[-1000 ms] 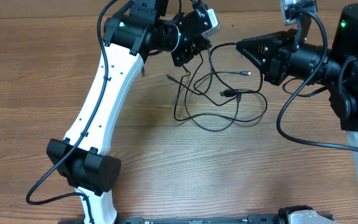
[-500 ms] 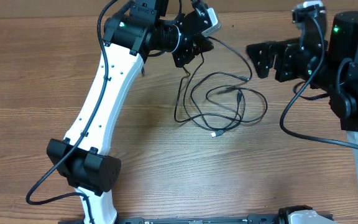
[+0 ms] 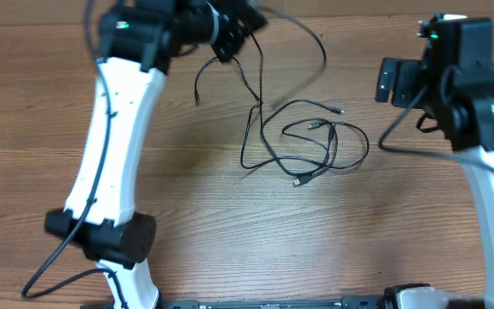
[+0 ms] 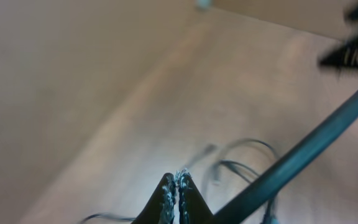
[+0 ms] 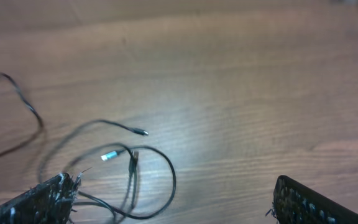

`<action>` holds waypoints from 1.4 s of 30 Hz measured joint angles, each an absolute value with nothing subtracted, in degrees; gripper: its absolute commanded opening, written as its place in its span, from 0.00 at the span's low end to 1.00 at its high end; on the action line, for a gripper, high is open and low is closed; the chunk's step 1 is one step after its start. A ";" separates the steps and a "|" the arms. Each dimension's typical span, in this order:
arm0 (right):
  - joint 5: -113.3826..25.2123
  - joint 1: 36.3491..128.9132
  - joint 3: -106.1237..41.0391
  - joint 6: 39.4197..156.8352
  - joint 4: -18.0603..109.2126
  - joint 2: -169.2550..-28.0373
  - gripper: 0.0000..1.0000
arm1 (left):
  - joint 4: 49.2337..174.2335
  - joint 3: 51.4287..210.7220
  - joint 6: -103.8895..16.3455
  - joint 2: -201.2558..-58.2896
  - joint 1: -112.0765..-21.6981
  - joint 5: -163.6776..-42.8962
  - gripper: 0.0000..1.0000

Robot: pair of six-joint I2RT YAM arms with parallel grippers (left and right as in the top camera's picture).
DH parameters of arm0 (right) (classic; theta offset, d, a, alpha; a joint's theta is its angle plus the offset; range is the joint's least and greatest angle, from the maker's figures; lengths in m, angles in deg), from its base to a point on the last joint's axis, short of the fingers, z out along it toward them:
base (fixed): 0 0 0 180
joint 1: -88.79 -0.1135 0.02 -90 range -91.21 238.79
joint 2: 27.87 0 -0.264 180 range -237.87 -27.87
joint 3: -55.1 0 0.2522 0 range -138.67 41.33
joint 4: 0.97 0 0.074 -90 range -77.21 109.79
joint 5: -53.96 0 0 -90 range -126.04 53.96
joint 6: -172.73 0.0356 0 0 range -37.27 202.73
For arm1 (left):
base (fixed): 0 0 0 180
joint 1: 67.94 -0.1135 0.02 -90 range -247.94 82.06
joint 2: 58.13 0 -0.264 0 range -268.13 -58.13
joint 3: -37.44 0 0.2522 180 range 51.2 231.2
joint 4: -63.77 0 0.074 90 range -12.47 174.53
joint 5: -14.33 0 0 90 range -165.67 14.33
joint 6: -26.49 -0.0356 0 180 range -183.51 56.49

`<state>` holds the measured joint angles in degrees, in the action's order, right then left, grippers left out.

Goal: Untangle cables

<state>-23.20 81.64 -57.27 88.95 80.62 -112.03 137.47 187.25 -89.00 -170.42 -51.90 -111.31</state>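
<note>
Left wrist view: my left pincer [image 4: 176,198] is pinched flat, fingertips meeting, and a dark strand of the cables [image 4: 291,167] runs out from just beside them, up and away to the right. It looks thick only because it is close to the lens. From overhead I judge that this strand is what I grip: a thin line leaves that pincer. It arcs out to its right and drops back toward the heap. Another lies on the table on the opposite side with a loose end.

Below that pincer, on the tabletop [image 3: 230,232], the remaining cord lies in overlapping loops, between my two pincers and nearer the left one. A silver-tipped plug [image 5: 109,155] rests inside the loops, just beside another plug end.

My right pincer [image 5: 169,186] stands wide open and holds nothing, well apart from the heap, with the loops ahead of its left finger.

The risks, as I judge them:
- Nothing pins the heap, so pulling from the left could drag the whole knot along instead of drawing one cord free.
- A plug end could catch in a loop and cinch it tighter.
- The cord is very thin against my fingertips, so a sharp tug could slip it out.
</note>
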 measured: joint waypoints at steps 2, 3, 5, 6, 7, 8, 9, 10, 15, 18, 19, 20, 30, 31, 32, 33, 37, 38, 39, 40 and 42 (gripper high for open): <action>-23.53 81.66 -56.92 89.41 80.51 -114.63 1.00 | 137.49 190.57 -86.84 -168.93 -52.52 -105.95 0.04; -24.03 81.66 -56.81 89.58 80.45 -115.92 1.00 | 137.49 192.06 -85.84 -168.12 -52.63 -103.11 0.04; -26.00 81.64 -56.73 89.82 79.88 -118.87 1.00 | 137.45 194.74 -83.78 -165.96 -52.60 -96.55 0.04; -27.18 81.64 -56.66 89.95 79.60 -120.06 1.00 | 137.45 195.49 -83.02 -164.86 -52.60 -94.06 0.04; -28.82 81.66 -56.66 89.97 79.18 -121.39 1.00 | 137.45 196.14 -82.34 -163.49 -52.60 -91.55 0.04; -30.87 81.66 -56.57 89.91 78.70 -122.55 1.00 | 137.45 196.52 -81.75 -162.24 -52.60 -89.56 0.04; -32.53 81.66 -56.51 89.76 78.22 -123.36 1.00 | 137.47 196.89 -81.33 -160.91 -52.60 -87.53 0.04; -35.03 81.66 -56.51 89.19 77.83 -124.43 1.00 | 137.47 197.13 -80.94 -159.77 -52.60 -85.80 0.04; -46.04 81.66 -56.51 86.46 76.95 -128.10 1.00 | 137.45 197.65 -79.45 -156.65 -52.60 -79.48 0.04; -51.31 81.64 -56.51 85.49 77.54 -131.22 1.00 | 137.58 197.65 -78.40 -156.69 -52.60 -77.41 0.04; -52.49 81.64 -56.44 85.41 77.59 -132.29 1.00 | 137.71 197.65 -78.27 -156.80 -52.60 -77.04 0.04; -53.52 81.64 -56.27 85.30 77.54 -133.32 1.00 | 138.10 197.65 -77.97 -156.89 -52.60 -76.67 0.04; -58.35 81.61 -47.74 98.30 67.07 -138.33 0.99 | 142.26 197.65 -76.68 -156.93 -52.60 -75.55 0.04; -58.39 81.61 -46.61 100.14 65.02 -138.59 0.96 | 142.61 197.65 -76.50 -156.93 -52.60 -75.46 0.04; -58.59 81.61 -45.08 102.32 62.48 -138.96 0.91 | 142.80 197.65 -76.44 -156.93 -52.60 -75.40 0.04; -58.61 81.61 -44.01 103.88 60.89 -139.09 0.89 | 143.07 197.65 -76.26 -157.02 -52.60 -75.40 0.04; -58.74 81.64 -39.63 109.86 55.58 -139.70 0.88 | 144.18 197.65 -75.85 -157.24 -52.60 -75.38 0.04; -58.74 81.64 -38.78 111.13 54.92 -139.81 0.88 | 144.42 197.63 -75.83 -157.28 -52.60 -75.38 0.04; -58.72 81.64 -38.24 111.94 54.55 -139.88 0.83 | 144.81 197.63 -75.83 -157.35 -52.60 -75.35 0.04; -58.74 81.61 -37.73 112.73 54.13 -139.94 0.79 | 145.10 197.63 -75.83 -157.37 -52.60 -75.38 0.04; -58.72 81.61 -37.14 113.89 52.89 -140.03 0.69 | 145.62 197.63 -75.63 -157.41 -52.60 -75.38 0.04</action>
